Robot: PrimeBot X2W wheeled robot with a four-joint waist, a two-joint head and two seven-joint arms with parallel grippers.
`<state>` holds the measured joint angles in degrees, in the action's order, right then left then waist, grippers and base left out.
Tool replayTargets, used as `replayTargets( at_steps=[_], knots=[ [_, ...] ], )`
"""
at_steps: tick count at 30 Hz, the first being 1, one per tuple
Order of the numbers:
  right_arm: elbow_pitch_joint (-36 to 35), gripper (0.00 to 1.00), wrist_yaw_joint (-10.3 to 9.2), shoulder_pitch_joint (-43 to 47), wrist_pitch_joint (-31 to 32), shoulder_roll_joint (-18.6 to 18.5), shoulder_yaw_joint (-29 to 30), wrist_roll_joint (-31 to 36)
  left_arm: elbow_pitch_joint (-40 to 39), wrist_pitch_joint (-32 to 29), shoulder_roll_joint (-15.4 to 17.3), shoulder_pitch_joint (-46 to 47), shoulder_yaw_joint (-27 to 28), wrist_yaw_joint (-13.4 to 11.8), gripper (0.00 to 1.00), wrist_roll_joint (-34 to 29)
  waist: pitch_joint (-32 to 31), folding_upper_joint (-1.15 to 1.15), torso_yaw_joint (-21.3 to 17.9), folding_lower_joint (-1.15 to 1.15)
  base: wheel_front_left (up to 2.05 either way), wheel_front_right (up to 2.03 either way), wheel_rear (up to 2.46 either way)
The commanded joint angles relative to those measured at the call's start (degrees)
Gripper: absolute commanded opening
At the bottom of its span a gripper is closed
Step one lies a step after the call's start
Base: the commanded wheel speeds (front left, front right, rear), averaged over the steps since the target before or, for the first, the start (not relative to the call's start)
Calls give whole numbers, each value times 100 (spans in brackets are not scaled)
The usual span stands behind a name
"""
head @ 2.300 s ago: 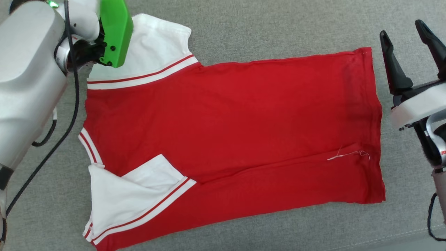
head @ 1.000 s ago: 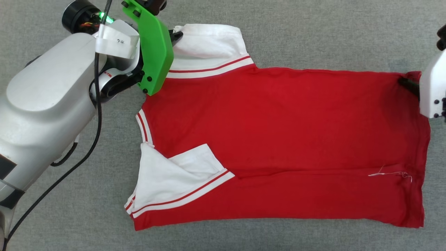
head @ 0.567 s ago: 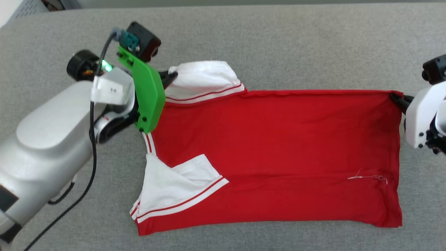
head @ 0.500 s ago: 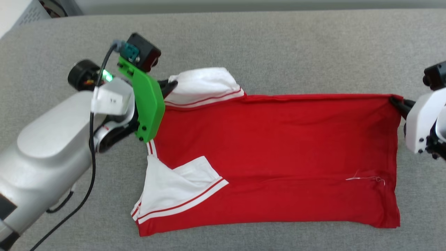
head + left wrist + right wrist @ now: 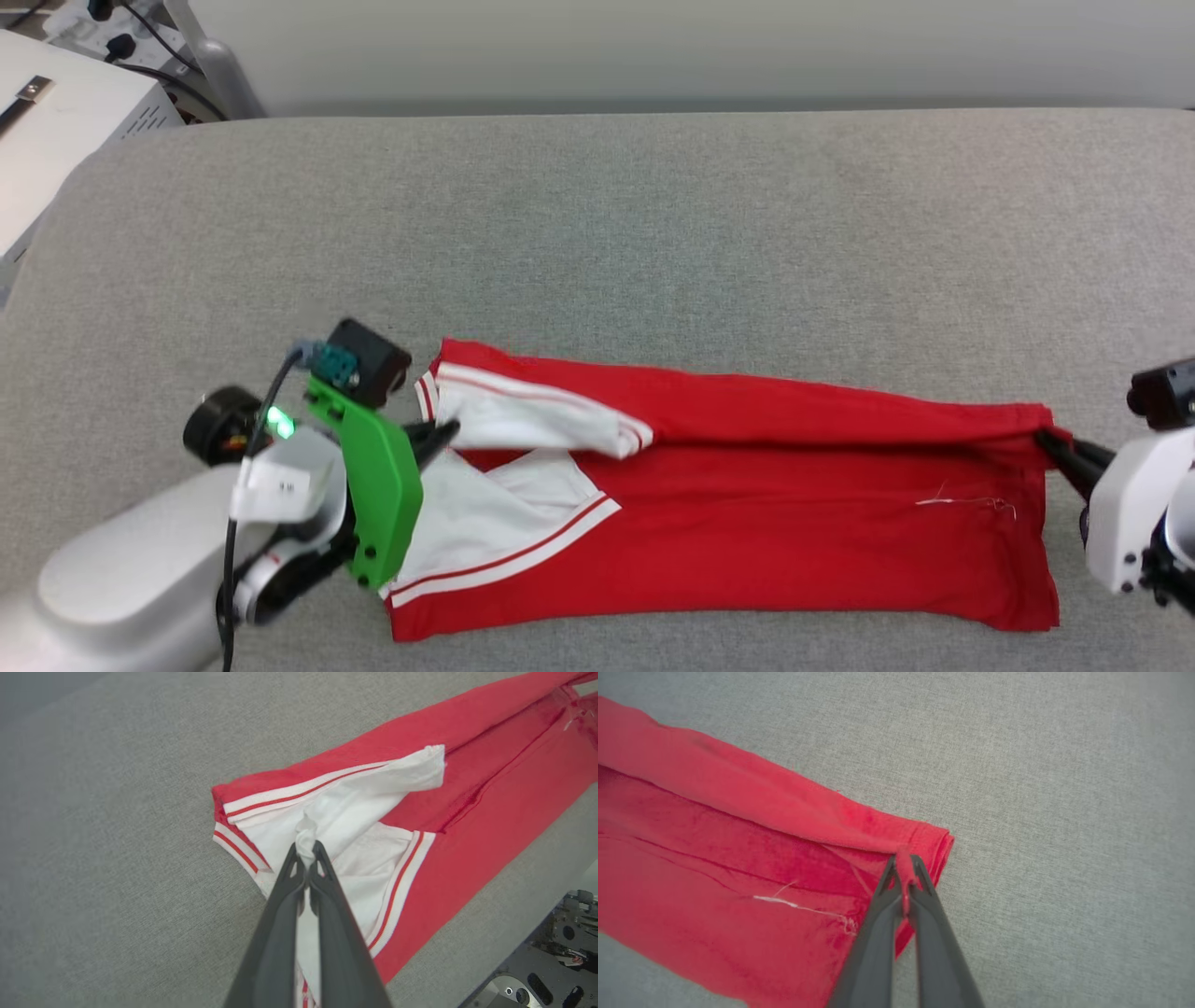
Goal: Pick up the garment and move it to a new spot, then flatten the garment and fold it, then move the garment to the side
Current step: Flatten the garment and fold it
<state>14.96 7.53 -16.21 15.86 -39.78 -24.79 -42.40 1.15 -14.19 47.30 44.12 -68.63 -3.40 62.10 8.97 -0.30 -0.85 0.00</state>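
Observation:
The red garment (image 5: 775, 523) lies lengthwise on the grey surface, its far long edge doubled over towards me. White sleeves with striped trim (image 5: 504, 537) sit at its left end. My left gripper (image 5: 446, 433) is shut on the white sleeve cloth (image 5: 306, 835), pinched between the fingertips. At the right end my right gripper (image 5: 1053, 442) is shut on the red hem corner (image 5: 903, 858). A loose white thread (image 5: 798, 905) lies on the red cloth near that corner. The lettering is hidden.
The grey fabric surface (image 5: 653, 233) stretches wide behind the garment up to a pale wall. A white cabinet (image 5: 56, 131) with cables stands at the far left. Dark machine parts (image 5: 556, 961) show below the surface's near edge in the left wrist view.
The head camera has tilted up and back. Both grippers have drawn the garment's far edge towards me, folding it over so the shirt is now a narrower band.

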Motion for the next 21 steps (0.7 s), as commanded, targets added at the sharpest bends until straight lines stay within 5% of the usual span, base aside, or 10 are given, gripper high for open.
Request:
replayTargets(
  at_steps=[1, 9, 17, 18, 19, 21],
  knots=[
    [-119, 0, -4, 254, -40, 68, 129, 63, -87, 58, 80, -216, -31, -92, 0, 31, -62, 30, 25, 0, 0, 0, 0],
    [-605, 0, -4, 1346, 312, 411, 767, 231, -314, 134, 225, -943, -205, -417, 0, 147, -49, 30, 23, 0, 0, 0, 0],
    [-240, 0, -4, 1519, 555, 804, 862, 288, 339, 229, -177, -1292, -277, -338, 0, 278, 106, 30, 48, 0, 0, 0, 0],
    [-202, 32, -4, 1499, 535, 825, 849, 320, 416, 273, -215, -1304, -271, -336, 10, 276, 102, 30, 50, 0, 0, 0, 0],
    [-192, 100, -4, 1472, 505, 862, 838, 323, 497, 383, -247, -1309, -247, -361, 100, 232, 87, 30, 49, 0, 0, 0, 0],
    [-233, 100, -4, 1421, 421, 894, 865, 313, 581, 635, -284, -1347, -158, -408, 100, 209, 20, 30, 48, 0, 0, 0, 0]
  ],
)
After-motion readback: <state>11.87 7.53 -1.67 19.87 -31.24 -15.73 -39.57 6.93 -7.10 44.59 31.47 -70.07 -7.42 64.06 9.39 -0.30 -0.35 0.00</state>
